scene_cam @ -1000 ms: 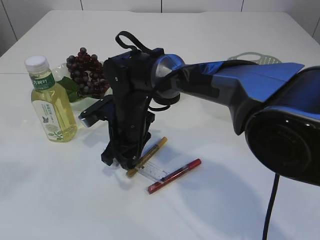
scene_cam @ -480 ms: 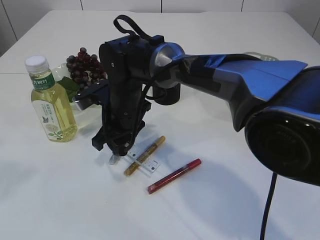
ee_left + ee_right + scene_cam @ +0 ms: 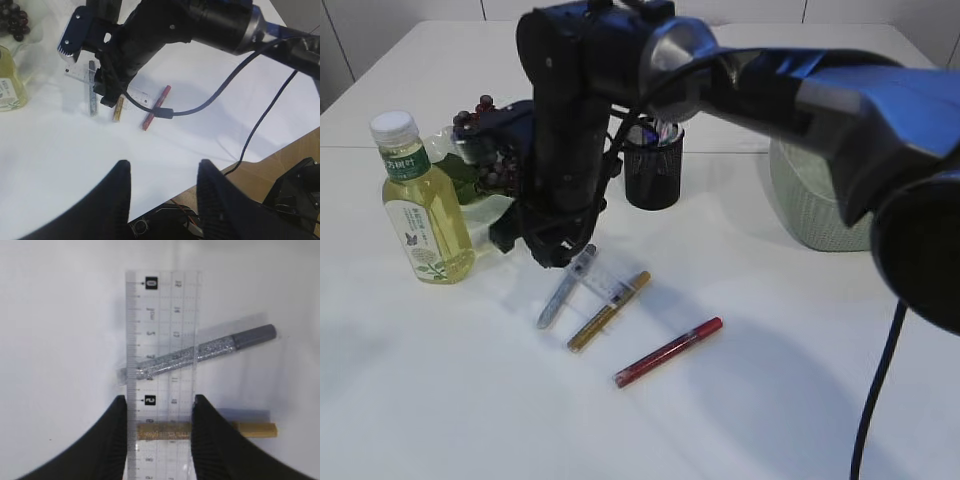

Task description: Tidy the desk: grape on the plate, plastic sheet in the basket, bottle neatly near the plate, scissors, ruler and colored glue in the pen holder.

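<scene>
The step in hand is the ruler (image 3: 161, 365), bound for the pen holder (image 3: 653, 166) toward the far edge of the surface (image 3: 770, 400). The right tool (image 3: 159, 432) pinches its two long edges about half-spread, the silver glue pen (image 3: 200, 354) and gold glue pen (image 3: 252, 429) lying beneath. Next, I judge, carry and tip it upright over the holder. The left tool (image 3: 162, 192) hangs spread and empty.
</scene>
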Controlling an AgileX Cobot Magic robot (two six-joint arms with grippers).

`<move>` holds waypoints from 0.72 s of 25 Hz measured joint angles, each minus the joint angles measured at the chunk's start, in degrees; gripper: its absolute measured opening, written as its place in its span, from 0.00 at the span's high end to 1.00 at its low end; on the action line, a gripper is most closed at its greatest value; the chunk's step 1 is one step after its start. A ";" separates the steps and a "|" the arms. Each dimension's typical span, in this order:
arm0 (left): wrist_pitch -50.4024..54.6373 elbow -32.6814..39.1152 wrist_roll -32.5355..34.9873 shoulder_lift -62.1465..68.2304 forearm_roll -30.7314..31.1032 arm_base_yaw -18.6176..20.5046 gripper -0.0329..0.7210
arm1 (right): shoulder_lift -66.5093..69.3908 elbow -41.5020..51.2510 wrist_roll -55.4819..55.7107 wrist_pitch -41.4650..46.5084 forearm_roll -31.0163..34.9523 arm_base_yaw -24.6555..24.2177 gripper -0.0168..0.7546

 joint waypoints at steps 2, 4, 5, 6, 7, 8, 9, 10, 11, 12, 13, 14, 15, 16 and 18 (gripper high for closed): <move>0.00 0.00 0.00 0.00 0.00 0.00 0.53 | -2.35 1.16 0.00 0.02 0.00 0.00 0.59; 0.00 0.00 0.00 0.00 0.00 0.00 0.54 | -4.54 3.18 0.11 0.02 0.00 0.00 0.59; 0.00 0.00 0.00 0.00 0.00 0.00 0.54 | -5.66 4.54 0.11 0.14 0.00 0.00 0.59; 0.00 0.00 0.00 0.00 0.00 0.00 0.54 | -6.77 6.01 0.11 0.14 0.00 0.00 0.59; 0.00 0.00 0.00 0.00 0.00 0.00 0.54 | -7.76 7.37 0.21 0.14 0.00 0.00 0.59; 0.00 0.00 0.00 0.00 0.00 0.00 0.54 | -9.03 9.22 0.19 0.14 0.00 0.00 0.59; 0.00 0.00 0.00 0.00 0.00 0.00 0.54 | -10.38 11.32 0.19 0.14 0.00 0.00 0.59; 0.00 0.00 0.00 0.00 0.00 0.00 0.54 | -11.81 13.68 0.19 0.14 0.00 0.00 0.59; 0.00 0.00 0.00 0.00 0.00 0.00 0.54 | -13.17 15.86 0.19 0.14 0.00 0.00 0.59; 0.00 0.00 0.00 0.00 0.00 0.00 0.54 | -14.95 18.79 0.19 -0.68 0.00 0.00 0.59; 0.00 0.00 0.00 0.00 0.00 0.00 0.54 | -16.89 21.99 0.19 -2.49 0.00 0.00 0.59; 0.00 0.00 0.00 0.00 0.00 0.00 0.54 | -18.72 24.86 0.19 -5.22 0.00 0.00 0.59; 0.00 0.00 0.00 0.00 0.00 0.00 0.54 | -21.08 28.50 0.19 -7.96 0.00 0.00 0.59; 0.00 0.00 0.00 0.00 0.00 0.00 0.54 | -23.67 32.37 0.19 -11.73 0.00 0.00 0.59; 0.00 0.00 0.00 0.00 0.00 0.00 0.54 | -28.76 39.90 0.19 -20.51 0.00 0.00 0.59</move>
